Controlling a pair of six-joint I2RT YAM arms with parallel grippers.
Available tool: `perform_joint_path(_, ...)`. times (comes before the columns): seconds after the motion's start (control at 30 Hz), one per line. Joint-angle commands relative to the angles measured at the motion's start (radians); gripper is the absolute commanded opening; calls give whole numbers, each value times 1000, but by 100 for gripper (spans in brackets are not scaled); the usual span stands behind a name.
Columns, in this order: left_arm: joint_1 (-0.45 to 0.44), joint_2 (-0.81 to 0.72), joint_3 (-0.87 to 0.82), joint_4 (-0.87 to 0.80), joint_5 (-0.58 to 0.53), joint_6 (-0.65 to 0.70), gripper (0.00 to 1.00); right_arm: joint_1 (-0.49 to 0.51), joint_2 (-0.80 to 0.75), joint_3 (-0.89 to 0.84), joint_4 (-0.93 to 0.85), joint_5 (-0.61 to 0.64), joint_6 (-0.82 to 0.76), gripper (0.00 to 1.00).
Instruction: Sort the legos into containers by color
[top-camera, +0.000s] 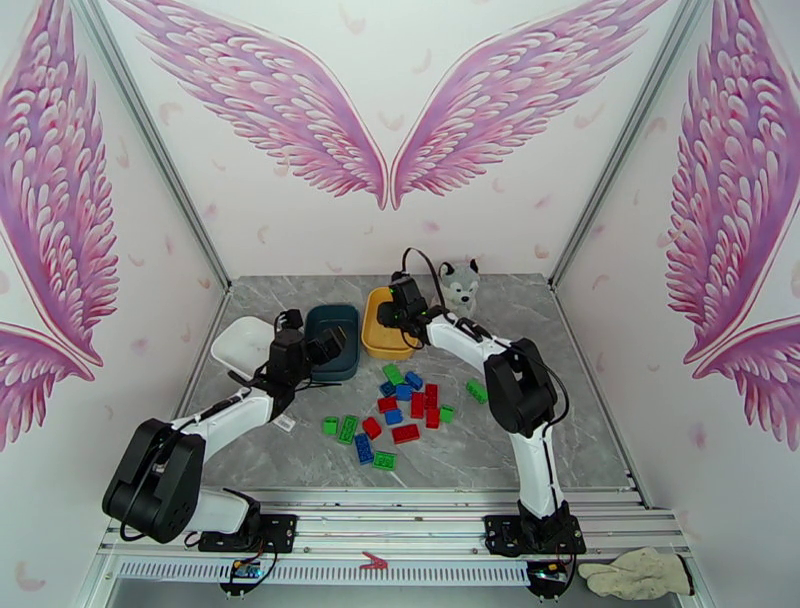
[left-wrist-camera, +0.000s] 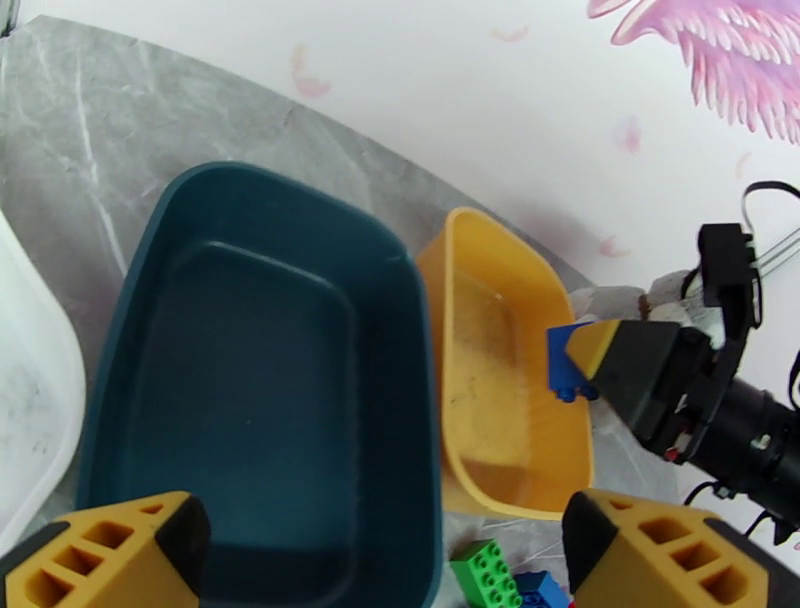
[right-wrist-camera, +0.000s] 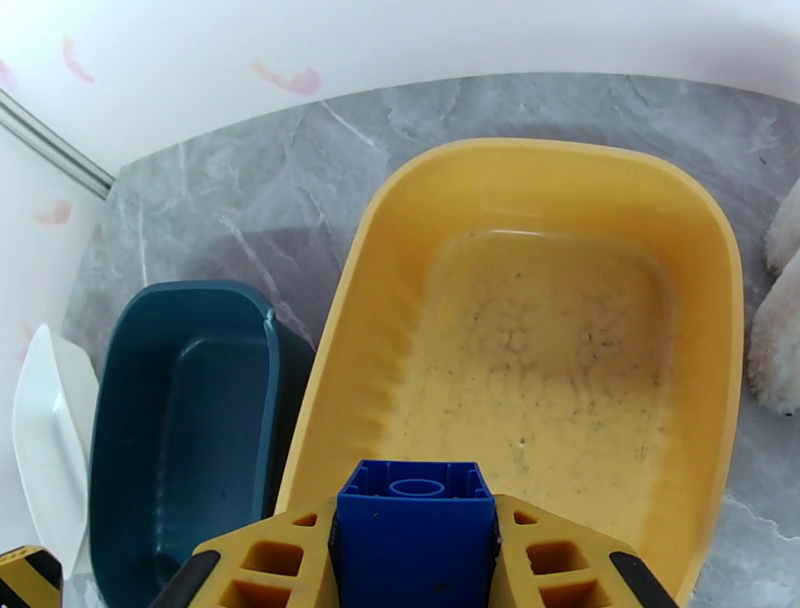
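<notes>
My right gripper is shut on a blue lego and holds it above the near end of the empty yellow container. The left wrist view shows that blue lego at the tip of the right gripper, over the yellow container. My left gripper hangs open with nothing in it over the near end of the empty dark teal container. A white container lies at the left. Several red, blue and green legos lie loose on the table between the arms.
A plush husky sits just behind and right of the yellow container. The three containers stand side by side along the back left. A green lego lies close to the near ends of the teal and yellow containers. A glove lies off the table's front right.
</notes>
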Motion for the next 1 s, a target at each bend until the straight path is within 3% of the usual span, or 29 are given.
perform_joint_path(0.0, -39, -35, -58, 53, 15, 10, 99, -6, -2, -3, -17, 39, -53, 59)
perform_joint_path(0.07, -67, -48, -78, 53, -26, 21, 99, -4, -37, -47, -13, 38, -63, 72)
perform_joint_path(0.2, -109, -48, -82, 32, -53, 32, 99, 9, -178, -212, 33, 36, -105, 80)
perform_joint_path(0.37, -159, -79, -114, 14, -108, 33, 99, 46, -391, -421, 46, 41, -110, 78)
perform_joint_path(0.6, -174, -170, -119, -75, -171, 62, 99, 174, -626, -637, 35, 35, -138, 74)
perform_joint_path(0.73, -173, -228, -143, -109, -190, 68, 99, 261, -656, -681, -18, 66, -91, 66)
perform_joint_path(0.97, -131, -398, -276, -146, -207, 22, 99, 419, -595, -702, -41, 73, 6, 64)
